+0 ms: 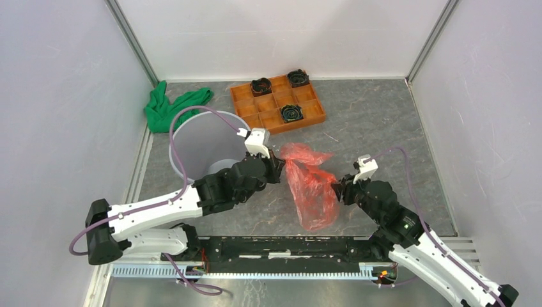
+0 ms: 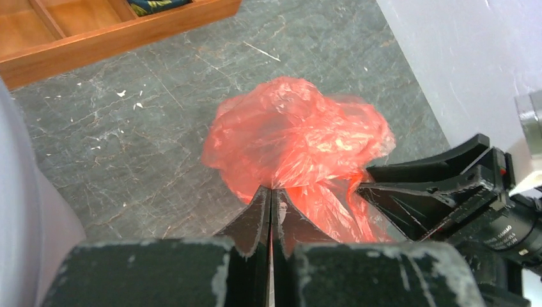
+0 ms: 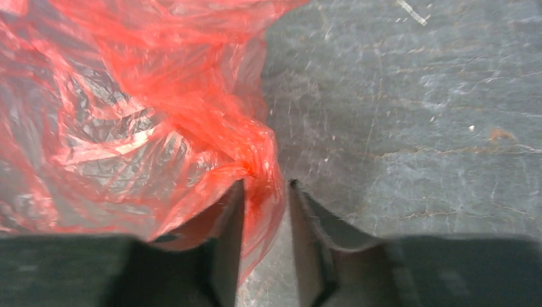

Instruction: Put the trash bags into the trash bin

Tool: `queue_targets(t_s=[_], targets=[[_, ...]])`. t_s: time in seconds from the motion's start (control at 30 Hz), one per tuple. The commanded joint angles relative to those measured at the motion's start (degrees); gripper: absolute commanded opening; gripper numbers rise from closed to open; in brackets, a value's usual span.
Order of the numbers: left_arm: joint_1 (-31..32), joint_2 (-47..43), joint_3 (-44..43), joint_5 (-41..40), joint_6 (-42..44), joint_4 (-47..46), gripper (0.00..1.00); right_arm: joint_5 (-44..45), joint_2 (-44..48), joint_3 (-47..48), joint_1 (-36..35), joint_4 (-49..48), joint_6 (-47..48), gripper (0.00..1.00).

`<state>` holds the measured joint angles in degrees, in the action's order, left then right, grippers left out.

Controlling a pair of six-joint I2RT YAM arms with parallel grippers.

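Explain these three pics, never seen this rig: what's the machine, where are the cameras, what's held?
Two robot arms are bolted at the near edge of a grey table. The wide picture looks down from above and behind them; the other two come from a camera on each wrist, looking past its own fingers. On the table are a light grey trash bin, an orange compartment tray holding three dark coiled items, and a green cloth. Between the arms is a red-orange trash bag. The left gripper is shut, pinching the bag's film. The right gripper is open, with bag film lying between its jaws.
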<state>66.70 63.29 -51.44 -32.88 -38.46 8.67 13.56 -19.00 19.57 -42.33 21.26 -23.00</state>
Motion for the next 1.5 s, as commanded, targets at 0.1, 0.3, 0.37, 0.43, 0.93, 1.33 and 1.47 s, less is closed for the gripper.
queue_targets(t_s=[0.1, 0.3, 0.37, 0.43, 0.93, 1.33, 1.47], targets=[[-0.8, 0.5, 1.0, 7.7, 8.1, -5.0, 0.02, -1.8, -2.2, 7.5, -0.1, 1.0, 7.5, 0.7], [-0.7, 1.3, -1.2, 16.3, 14.0, -4.2, 0.02, -9.2, -5.7, 14.2, 0.0, -0.5, 20.5, 0.88], [-0.7, 1.2, -1.8, 19.0, 16.0, -3.6, 0.02, -15.4, -7.5, 14.7, -0.1, -2.3, 24.5, 0.88], [-0.8, 1.1, -2.5, 21.5, 18.2, -2.9, 0.02, -19.0, -8.4, 14.3, -0.1, -4.6, 26.8, 0.88], [-0.8, -0.7, -4.1, 30.5, 23.7, -1.1, 0.02, -29.0, -15.5, 16.2, -0.1, -11.0, 35.8, 0.86], [-0.7, -1.9, -9.6, 19.4, 8.4, 7.1, 0.99, 8.5, -19.5, 24.1, -0.1, 0.7, 5.6, 0.0], [-0.5, -2.9, -5.4, 24.5, 4.5, 4.7, 1.0, 16.0, -23.0, 26.7, -0.1, 5.3, 5.6, 0.01]])
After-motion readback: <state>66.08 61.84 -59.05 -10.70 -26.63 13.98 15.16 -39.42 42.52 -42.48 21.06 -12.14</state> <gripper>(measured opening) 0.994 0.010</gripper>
